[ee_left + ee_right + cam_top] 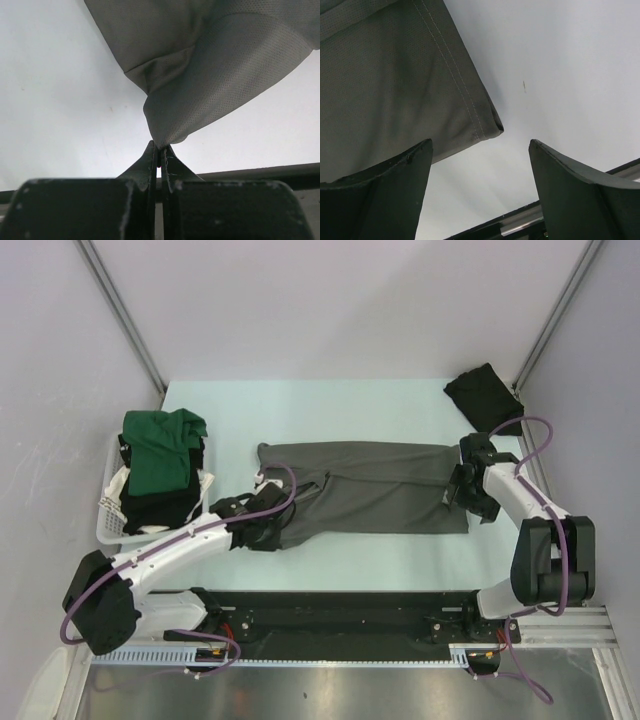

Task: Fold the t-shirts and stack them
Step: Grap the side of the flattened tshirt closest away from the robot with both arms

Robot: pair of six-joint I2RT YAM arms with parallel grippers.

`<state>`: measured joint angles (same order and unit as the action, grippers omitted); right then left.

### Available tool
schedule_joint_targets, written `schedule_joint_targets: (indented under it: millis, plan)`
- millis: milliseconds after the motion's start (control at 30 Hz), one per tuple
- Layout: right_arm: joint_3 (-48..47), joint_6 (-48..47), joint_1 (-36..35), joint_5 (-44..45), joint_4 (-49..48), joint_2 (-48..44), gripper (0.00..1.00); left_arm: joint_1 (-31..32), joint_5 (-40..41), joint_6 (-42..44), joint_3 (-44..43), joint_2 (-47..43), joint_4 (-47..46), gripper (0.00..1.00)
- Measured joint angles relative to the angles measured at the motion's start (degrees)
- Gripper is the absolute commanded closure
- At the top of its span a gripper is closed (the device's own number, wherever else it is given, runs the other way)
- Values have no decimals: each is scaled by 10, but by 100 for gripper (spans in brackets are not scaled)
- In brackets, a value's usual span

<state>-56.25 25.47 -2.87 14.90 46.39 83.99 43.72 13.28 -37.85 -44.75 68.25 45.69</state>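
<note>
Two grippers sit at the ends of the grey shirt [370,495] in the top view; it stretches sideways from the left gripper [268,533] to the right gripper [462,490]. Left wrist view: the fingers [150,162] squeeze a bunch of grey cloth at their tips. Right wrist view: the fingers [385,190] stand wide apart, with the shirt's corner [487,125] just ahead, untouched.

t-shirts 3: grey t-shirt [380,502], black t-shirt [484,396], green t-shirt [160,445] | basket [106,522] 1 | grippers 2: left gripper [160,150], right gripper [479,145] | table [400,410] 1
</note>
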Motion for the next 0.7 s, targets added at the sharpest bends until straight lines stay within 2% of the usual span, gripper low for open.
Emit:
schedule_joint_targets:
  millis: [167, 567, 667, 700]
  plan:
    - [0, 19, 0, -6, 1, 9, 24, -8, 0, 6, -7, 3, 2, 98]
    - [21, 45, 8, -7, 15, 29, 25, -10, 0, 9, -22, 16, 3, 97]
    - [28, 45, 17, -8, 14, 29, 33, -10, 0, 9, -26, 17, 3, 97]
    - [30, 45, 19, -8, 13, 29, 39, -10, 0, 9, -26, 17, 3, 97]
